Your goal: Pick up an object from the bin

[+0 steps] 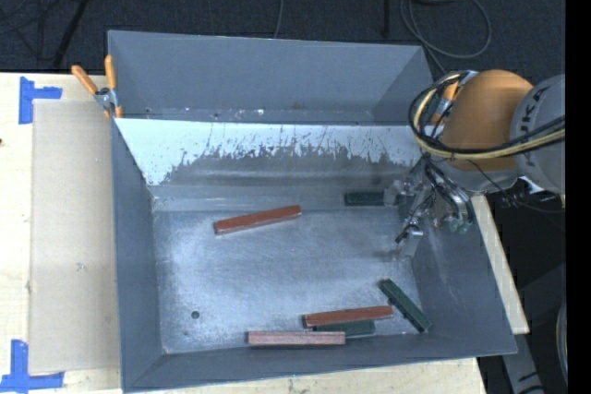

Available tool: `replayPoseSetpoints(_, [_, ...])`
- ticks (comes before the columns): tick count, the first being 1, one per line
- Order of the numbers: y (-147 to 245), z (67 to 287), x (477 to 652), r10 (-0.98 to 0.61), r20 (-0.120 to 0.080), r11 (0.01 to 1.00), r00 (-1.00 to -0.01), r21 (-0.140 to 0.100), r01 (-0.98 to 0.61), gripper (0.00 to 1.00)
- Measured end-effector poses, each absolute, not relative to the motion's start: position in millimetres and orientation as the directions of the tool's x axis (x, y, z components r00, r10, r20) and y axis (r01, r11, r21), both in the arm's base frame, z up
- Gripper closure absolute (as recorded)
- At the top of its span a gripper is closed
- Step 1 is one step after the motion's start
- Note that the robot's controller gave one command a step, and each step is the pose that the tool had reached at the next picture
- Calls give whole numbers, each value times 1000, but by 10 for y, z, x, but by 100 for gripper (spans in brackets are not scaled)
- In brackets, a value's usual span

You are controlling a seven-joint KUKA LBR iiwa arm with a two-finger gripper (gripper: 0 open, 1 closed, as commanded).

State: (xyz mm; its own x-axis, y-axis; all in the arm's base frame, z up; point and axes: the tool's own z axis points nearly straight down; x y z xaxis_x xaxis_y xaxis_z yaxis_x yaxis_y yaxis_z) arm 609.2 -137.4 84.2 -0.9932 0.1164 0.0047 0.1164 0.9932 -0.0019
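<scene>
My gripper [417, 219] hangs low at the right side of the bin, close to the right wall. Just to its left, by the back wall, lies a short dark green block [365, 197], apart from the gripper. Below the gripper on the bin floor rests a dark green bar [404, 305], lying at a slant. Nothing shows in the gripper.
A red-brown bar [258, 220] lies left of the middle. Near the front wall lie a red-brown bar [347, 316] on a dark green bar [362, 328], and a pinkish-brown bar [295, 339]. The arm with its orange cover and cables reaches in over the right rim.
</scene>
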Motion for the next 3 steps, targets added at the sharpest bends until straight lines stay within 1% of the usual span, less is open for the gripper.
replayPoseSetpoints(1, [-1152, 689, 5887, 17, 3, 1000, -1000, 1, 17, 0])
replayPoseSetpoints(2, [-1351, 1446, 4996, 30, 1, 1000, -1000, -1, 30, 0])
replayPoseSetpoints(3, [-886, 719, 4757, -429, -13, 903, -903, -7, -429, 0])
